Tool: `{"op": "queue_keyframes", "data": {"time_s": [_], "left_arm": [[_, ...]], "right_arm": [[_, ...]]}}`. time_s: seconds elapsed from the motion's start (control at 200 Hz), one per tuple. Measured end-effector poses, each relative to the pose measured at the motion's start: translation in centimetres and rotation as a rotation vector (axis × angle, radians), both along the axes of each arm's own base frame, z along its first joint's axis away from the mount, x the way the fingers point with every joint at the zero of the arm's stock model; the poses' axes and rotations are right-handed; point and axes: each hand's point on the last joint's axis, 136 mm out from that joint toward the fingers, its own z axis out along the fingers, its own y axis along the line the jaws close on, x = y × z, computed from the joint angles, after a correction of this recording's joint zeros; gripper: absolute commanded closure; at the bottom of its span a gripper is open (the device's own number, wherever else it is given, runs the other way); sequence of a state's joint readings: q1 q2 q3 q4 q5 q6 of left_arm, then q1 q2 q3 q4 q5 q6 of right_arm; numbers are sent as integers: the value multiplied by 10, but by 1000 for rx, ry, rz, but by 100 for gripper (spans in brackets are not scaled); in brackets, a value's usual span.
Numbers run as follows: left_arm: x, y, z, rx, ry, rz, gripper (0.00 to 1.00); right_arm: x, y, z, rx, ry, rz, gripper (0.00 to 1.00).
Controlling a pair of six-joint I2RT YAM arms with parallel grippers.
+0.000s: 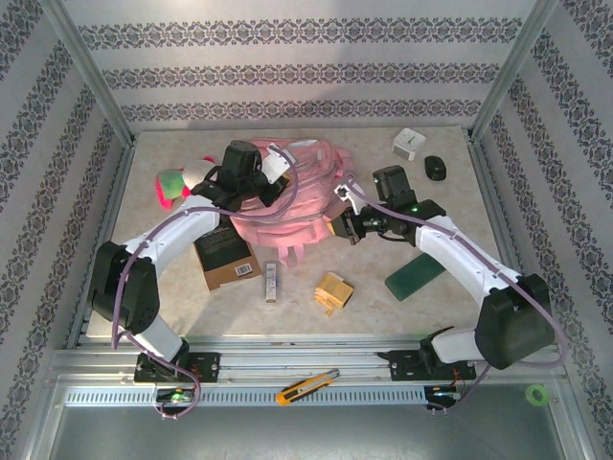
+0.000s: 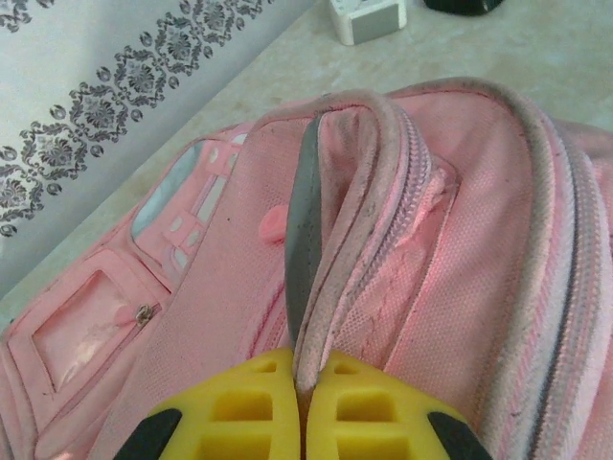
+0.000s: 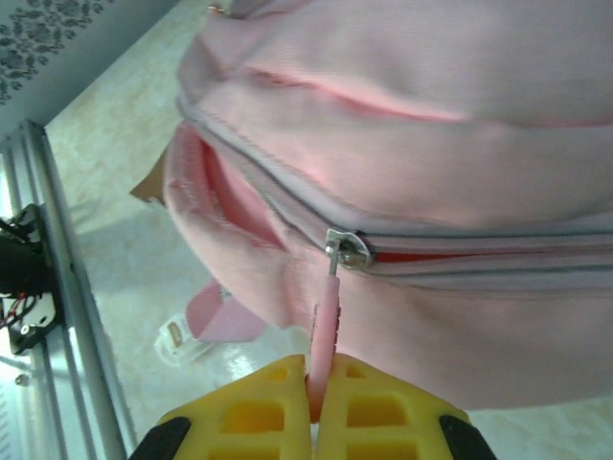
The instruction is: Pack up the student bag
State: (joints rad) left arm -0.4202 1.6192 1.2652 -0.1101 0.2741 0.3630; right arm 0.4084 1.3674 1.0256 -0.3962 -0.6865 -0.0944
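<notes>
Barely begun, I judge: left gripper clamps a raised fold of the student bag, which lies toward twelve o'clock. Right gripper pinches its zipper pull. Plush toy at ten and green case at four lie unpacked.

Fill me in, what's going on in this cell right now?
Both arms are on the student bag. The left pincer is shut on a raised fold of its pink fabric beside a zipper. The right pincer is shut on the pink zipper pull hanging from a slider. The compartment gapes on one side of that slider. A plush toy, a brown box and a green case lie loose around the bag, not yet packed.
</notes>
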Motion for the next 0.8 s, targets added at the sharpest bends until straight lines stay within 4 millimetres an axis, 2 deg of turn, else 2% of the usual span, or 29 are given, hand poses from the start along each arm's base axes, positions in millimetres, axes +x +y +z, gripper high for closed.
{"op": "queue_keyframes", "data": {"time_s": [0.12,0.235,0.405,0.6,0.705,0.799], "left_arm": [[1,-8,-1,-77,39,56,100],[0,-19,-4,-173,87,103,100],[-3,-47,-22,-254,157,151,100],[-11,-78,-40,-269,203,187,100],[-10,-91,-44,-290,219,194,67],[-8,-95,-39,-322,217,172,42]], "right_arm": [[-9,7,5,18,-10,-9,100],[-17,13,2,46,-5,-34,100],[-25,19,-11,53,31,-84,100],[-29,23,-21,50,69,-132,100],[-32,17,-32,60,94,-168,100],[-29,8,-39,71,118,-208,100]]}}
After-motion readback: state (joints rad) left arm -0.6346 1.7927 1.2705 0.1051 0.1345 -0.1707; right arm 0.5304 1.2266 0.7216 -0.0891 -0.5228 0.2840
